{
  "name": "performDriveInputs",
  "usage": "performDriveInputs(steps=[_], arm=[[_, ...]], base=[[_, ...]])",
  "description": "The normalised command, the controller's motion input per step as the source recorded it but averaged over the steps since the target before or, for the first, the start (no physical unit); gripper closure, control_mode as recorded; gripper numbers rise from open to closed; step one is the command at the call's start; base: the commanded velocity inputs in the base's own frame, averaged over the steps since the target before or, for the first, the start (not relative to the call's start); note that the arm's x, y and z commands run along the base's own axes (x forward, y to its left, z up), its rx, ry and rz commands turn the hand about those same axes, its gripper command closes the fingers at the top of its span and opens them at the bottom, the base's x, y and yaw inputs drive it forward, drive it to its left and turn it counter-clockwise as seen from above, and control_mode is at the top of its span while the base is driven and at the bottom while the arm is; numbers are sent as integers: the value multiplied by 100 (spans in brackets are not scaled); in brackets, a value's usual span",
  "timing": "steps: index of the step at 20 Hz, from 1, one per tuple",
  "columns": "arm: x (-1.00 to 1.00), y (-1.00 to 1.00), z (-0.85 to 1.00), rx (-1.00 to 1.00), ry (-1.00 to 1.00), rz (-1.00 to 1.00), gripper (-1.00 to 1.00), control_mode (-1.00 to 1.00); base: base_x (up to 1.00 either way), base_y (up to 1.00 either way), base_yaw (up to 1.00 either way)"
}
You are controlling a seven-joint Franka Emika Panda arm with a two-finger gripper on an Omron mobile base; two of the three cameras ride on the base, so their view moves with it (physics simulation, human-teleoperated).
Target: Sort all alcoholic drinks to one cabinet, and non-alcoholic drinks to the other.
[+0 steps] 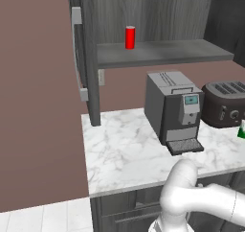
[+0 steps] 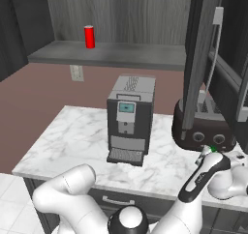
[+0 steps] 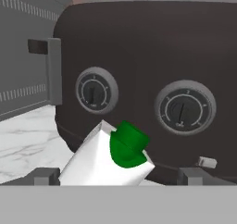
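A short green-and-white carton [image 3: 99, 160] with a green cap [image 3: 128, 146] leans tilted in front of the dark toaster [image 3: 152, 56]. My gripper [image 3: 118, 174] is open, one fingertip on each side of the carton, with a gap showing on the right. In the right base view the gripper [image 2: 209, 154] is at the counter's right end by the green cap [image 2: 213, 149]. The carton [image 1: 242, 129] also peeks in at the right edge of the left base view. A small red can [image 1: 129, 37] [image 2: 89, 36] stands on the shelf of the open wall cabinet [image 1: 162, 53]. The beer bottle and the tan bottle are out of view.
A grey coffee machine [image 1: 174, 111] [image 2: 130, 119] stands mid-counter on white marble [image 1: 119, 149], with the toaster [image 1: 225, 103] [image 2: 206, 126] to its right. The cabinet's open doors [image 1: 81, 49] [image 2: 201, 59] jut out over the counter, the right one just above the toaster.
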Motion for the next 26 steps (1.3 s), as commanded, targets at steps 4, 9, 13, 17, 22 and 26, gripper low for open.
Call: performDriveInputs(steps=[4,9,13,17,22,26], arm=[[0,15,-20,-1,0,0,-100,-100],[0,38,-36,-5,0,0,-100,-100],[0,39,-34,-6,0,0,-100,-100],[0,22,-22,-3,0,0,-100,-100],[0,8,-3,-1,0,0,100,-100],[-9,0,8,0,0,0,100,-100]], base=[[0,0,0],[0,0,0],[0,0,0],[0,0,0],[0,0,0],[0,0,0]])
